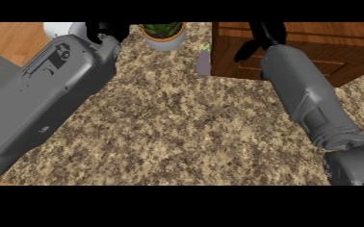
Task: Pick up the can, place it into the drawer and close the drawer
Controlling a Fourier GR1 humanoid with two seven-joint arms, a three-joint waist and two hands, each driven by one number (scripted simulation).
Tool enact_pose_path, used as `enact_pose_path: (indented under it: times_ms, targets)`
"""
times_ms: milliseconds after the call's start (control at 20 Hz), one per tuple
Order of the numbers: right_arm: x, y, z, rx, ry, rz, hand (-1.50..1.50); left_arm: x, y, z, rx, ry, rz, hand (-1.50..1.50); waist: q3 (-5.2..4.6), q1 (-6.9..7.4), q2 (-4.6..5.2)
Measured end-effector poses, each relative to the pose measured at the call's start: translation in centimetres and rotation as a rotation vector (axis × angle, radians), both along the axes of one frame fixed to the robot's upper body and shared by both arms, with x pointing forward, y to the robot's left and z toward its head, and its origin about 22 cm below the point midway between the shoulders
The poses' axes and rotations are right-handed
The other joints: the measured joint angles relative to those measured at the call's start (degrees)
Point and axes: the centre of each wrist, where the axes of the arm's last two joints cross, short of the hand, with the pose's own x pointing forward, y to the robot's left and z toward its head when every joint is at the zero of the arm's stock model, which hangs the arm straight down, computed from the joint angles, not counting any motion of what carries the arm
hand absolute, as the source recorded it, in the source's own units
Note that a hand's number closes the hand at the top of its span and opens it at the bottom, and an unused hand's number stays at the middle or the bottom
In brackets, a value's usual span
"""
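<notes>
No can visible anywhere in the head view; couldn't tell where it was. Right hand (262,37) sat at the top right, over the wooden drawer unit (313,48), dark fingers pointing down against the drawer front; curled or straight, couldn't tell, and nothing seen in it. Left hand (107,31) was at the top left edge, mostly cut off by the frame and its own forearm, so finger state was unreadable there too. Count: one drawer unit, one potted plant (164,34) at top centre, one small purple eggplant (204,61) lying on the table (185,125) just beside the unit's left edge, one white object (57,29) partly hidden behind the left forearm, two grey forearms. Left forearm covered most of the left side; right forearm ran down the right edge. Between them the speckled table stretched bare from the eggplant down to the near edge. Wooden floor showed at top left, beyond the table's edge.
</notes>
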Motion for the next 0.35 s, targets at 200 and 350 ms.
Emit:
enact_pose_path:
  times_ms: [200, 350]
  targets:
    - [0.2, 0.1, 0.4, 0.214, 0.029, 0.024, -1.50, -0.2, 0.3, -0.3, 0.003, 0.003, 0.004, -1.50, -0.04, -0.42, -0.29]
    - [0.5, -0.1, 1.3, 0.353, 0.043, 0.047, -1.50, -0.3, 0.5, -0.1, 0.003, 0.002, 0.004, -1.50, -0.12, -0.41, -0.54]
